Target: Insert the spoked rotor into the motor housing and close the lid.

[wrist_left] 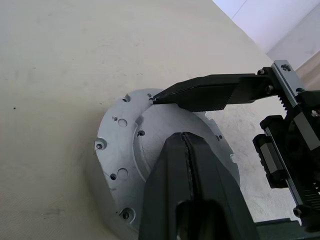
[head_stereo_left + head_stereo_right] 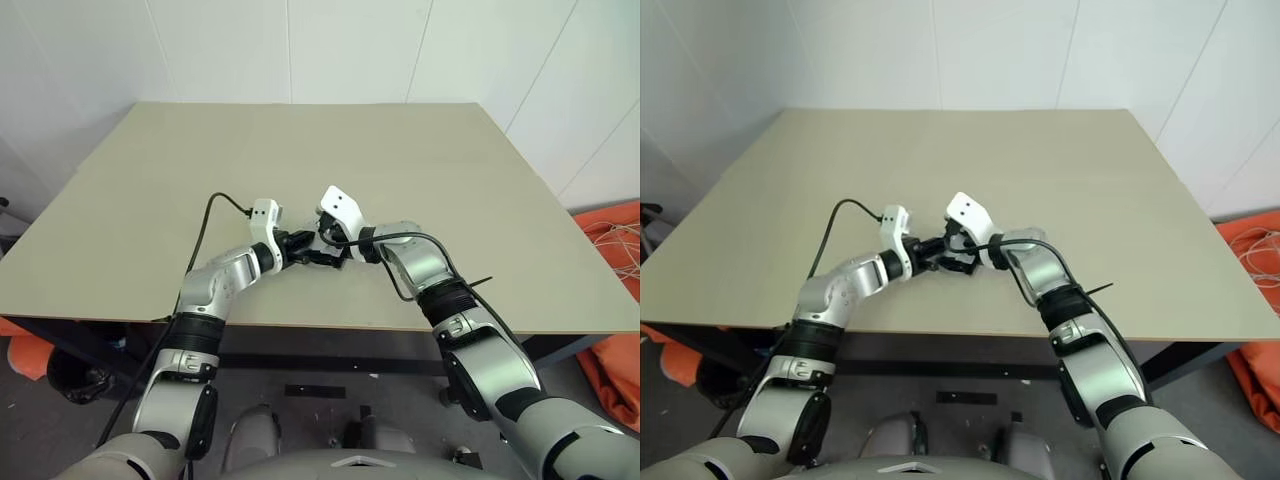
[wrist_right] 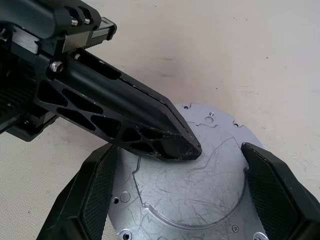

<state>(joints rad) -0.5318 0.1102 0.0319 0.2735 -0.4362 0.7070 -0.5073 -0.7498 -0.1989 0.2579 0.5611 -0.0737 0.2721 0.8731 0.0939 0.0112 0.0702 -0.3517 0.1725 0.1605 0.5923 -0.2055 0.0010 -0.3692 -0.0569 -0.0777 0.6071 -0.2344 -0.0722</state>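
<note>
On the table (image 2: 420,180), the shut left claw (image 3: 187,145) presses the lid (image 3: 200,185) on the motor housing (image 1: 107,165) while the open, empty right claw (image 3: 180,192) straddles it; push evenly, straight down.

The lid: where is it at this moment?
In the wrist views the lid lies on the table between both pincers, under the shut left pincer, near the table's front edge.

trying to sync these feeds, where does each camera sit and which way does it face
Left and right eye views: on the head, looking forward and down at the table; both arms show.
Left wrist view: along the shut left gripper onto the lid.
Right wrist view: along the open right gripper flanking the lid.
Shared: both wrist views show the lid and the other gripper.
</note>
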